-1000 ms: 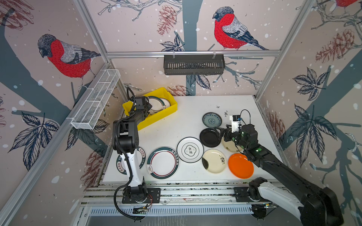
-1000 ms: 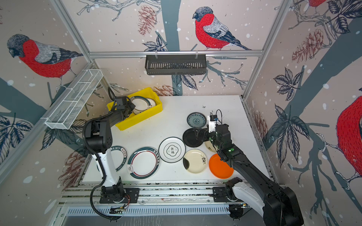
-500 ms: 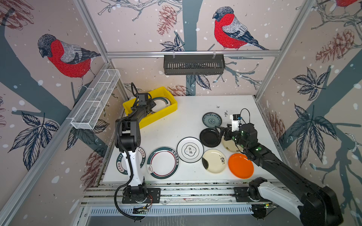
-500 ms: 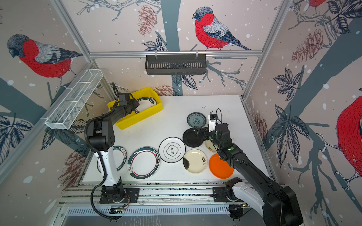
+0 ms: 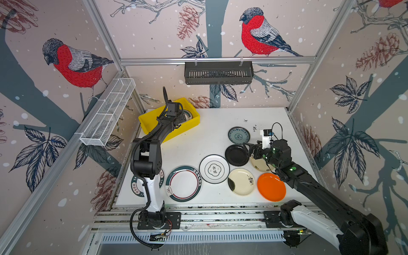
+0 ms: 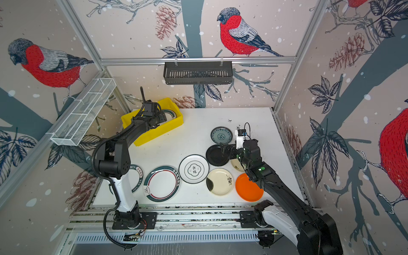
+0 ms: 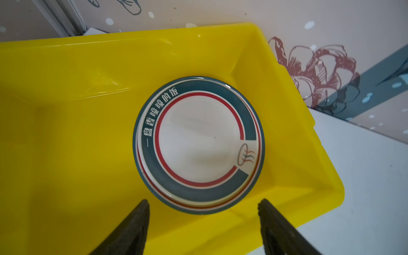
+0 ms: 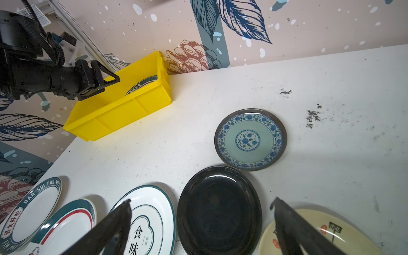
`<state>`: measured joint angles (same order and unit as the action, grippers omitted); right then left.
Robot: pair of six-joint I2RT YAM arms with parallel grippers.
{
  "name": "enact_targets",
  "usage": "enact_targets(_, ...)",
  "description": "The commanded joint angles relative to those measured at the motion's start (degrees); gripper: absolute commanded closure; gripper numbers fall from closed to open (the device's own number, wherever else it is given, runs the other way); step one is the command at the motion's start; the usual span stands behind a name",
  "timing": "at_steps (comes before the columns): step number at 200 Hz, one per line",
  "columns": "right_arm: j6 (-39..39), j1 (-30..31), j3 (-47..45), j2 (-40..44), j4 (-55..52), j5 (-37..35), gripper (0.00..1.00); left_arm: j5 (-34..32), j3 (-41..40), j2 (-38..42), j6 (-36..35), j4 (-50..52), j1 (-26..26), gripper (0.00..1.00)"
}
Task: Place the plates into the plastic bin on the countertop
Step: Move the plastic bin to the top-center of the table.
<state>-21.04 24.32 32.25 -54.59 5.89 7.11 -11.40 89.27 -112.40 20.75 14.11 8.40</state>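
Plate lies flat near bin wall.

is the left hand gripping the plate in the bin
No, the left hand is open above the plate lying in the bin.

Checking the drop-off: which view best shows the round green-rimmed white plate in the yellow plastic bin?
Left wrist view: the whole green-rimmed white plate shows, inside the yellow plastic bin. In both top views the left arm hides most of it; the right wrist view, only a rim sliver.
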Motion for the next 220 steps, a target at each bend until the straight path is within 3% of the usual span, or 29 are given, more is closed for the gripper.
enact_targets(1, -0.8, 0.2, -0.4, 0.2, 0.4, 0.9, 0.00, -3.5, 0.3, 1.0, -7.0, 5.3, 1.0, 0.16)
enact_targets(40, -0.4, 0.3, -0.4, 0.7, -0.3, 0.9, 0.00, -2.3, 3.2, -1.9, -11.4, 6.9, 1.0, 0.11)
enact_targets(99, -0.1, 0.2, -1.1, 1.1, 0.1, -0.4, 0.00, 7.4, 6.6, -5.5, -22.9, 8.1, 1.2, 0.14)
enact_targets(135, 0.2, 0.2, -0.5, -0.1, -0.2, -0.5, 0.00, 11.0, 7.8, -7.9, -25.0, 8.6, 1.2, 0.21)
enact_targets(163, 0.2, 0.2, -0.3, 0.0, -1.0, -1.3, 0.00, 13.1, 10.3, -11.3, -25.1, 10.9, 1.2, 0.40)
enact_targets(220, 0.1, 0.1, -0.3, -0.3, -0.9, -2.9, 0.00, 14.7, 9.3, -12.0, -22.4, 10.0, 2.1, 0.56)
